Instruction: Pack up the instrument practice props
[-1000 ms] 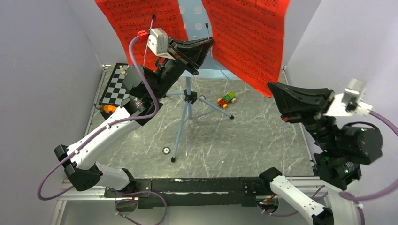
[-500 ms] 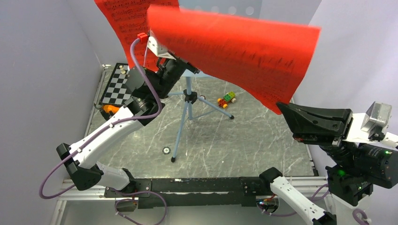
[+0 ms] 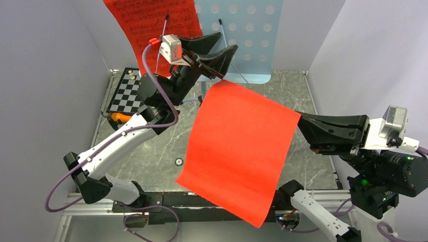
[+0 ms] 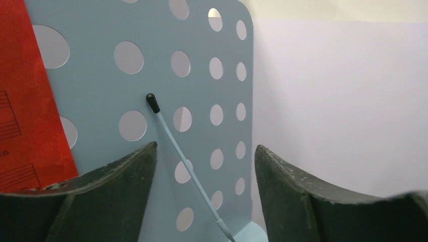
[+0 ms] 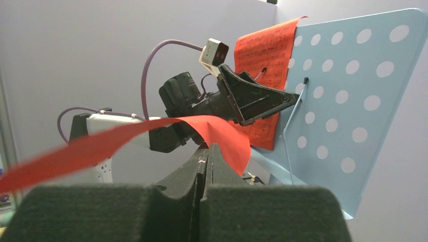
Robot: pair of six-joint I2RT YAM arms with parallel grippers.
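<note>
The right claw (image 3: pixel 304 128) is pressed shut on the edge of a loose sheet (image 3: pixel 237 156). From its own camera the two fingers (image 5: pixel 202 174) meet flat, with the red paper pinched between them. The sheet hangs free in the air over the middle of the table (image 3: pixel 151 156), sagging down toward the arm bases, its printed side turned away.

The left claw (image 3: pixel 228 42) is up high in front of the stand (image 3: pixel 252 35), spread wide and holding nothing. Through its gap I see the blue perforated plate (image 4: pixel 202 75) and a thin clip arm (image 4: pixel 174 141) with a black tip. The loose sheet's top corner comes close under that claw; I cannot tell whether they touch.

A second sheet (image 3: pixel 146 20) sits on the stand's left half, music facing out, with the right half bare. The chessboard (image 3: pixel 123 93) lies at the far left, and a bit of the orange microphone (image 3: pixel 118 117) peeks out just beside it, behind the left arm.
</note>
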